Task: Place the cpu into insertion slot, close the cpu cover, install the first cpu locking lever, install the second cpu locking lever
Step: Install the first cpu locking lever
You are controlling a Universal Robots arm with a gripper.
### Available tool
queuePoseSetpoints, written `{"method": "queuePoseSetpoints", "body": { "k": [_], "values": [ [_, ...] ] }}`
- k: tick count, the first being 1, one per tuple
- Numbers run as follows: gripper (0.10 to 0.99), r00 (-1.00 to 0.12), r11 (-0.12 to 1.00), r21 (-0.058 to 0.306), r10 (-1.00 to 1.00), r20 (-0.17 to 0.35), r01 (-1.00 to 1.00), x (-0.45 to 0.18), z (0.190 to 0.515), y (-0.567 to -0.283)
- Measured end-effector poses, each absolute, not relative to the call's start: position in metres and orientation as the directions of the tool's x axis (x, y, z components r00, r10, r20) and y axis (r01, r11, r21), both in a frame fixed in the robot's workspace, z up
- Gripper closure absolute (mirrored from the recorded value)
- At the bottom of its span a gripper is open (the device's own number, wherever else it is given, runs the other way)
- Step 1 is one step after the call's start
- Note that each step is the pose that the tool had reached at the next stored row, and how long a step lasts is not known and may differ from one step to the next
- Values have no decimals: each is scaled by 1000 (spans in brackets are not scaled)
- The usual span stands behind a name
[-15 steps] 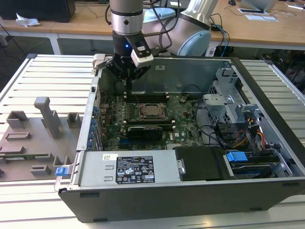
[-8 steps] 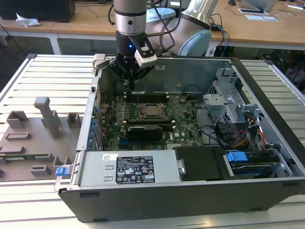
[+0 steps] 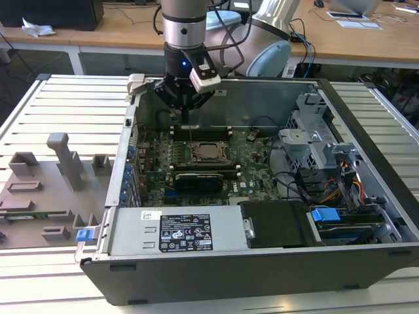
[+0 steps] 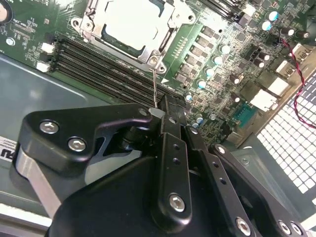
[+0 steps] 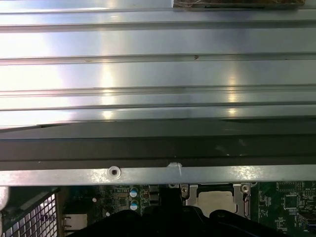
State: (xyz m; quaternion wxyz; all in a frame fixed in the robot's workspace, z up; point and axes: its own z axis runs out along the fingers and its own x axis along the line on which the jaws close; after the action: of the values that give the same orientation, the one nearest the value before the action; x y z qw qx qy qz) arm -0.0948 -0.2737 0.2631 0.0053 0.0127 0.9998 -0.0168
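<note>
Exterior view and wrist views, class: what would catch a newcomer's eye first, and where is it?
The open computer case lies on a slatted metal table, its green motherboard exposed. The gripper hangs over the board's far edge, just behind the cpu sitting in its socket. In the second wrist view, the silvery cpu cover frames the chip.

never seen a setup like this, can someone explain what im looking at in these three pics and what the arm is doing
This is a robot arm working inside an open computer case that lies on a slatted metal table. The exterior view looks at the whole scene from off the arm. Both wrist views come from cameras riding on the arm. The black gripper is pinched shut next to a thin wire locking lever at the edge of the CPU socket. The cpu, silvery-topped, already sits in the insertion slot under the cpu cover, a metal frame. Long black memory slots run beside it.
</note>
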Motion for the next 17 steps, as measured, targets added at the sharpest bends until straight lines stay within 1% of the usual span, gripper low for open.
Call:
{"method": "queuePoseSetpoints", "body": {
  "k": [12, 17],
  "values": [
    [980, -1000, 999, -34, 25, -10, 26, -82, 259, -274],
    [980, -1000, 999, -34, 25, -10, 25, -81, 250, -274]
  ]
}}
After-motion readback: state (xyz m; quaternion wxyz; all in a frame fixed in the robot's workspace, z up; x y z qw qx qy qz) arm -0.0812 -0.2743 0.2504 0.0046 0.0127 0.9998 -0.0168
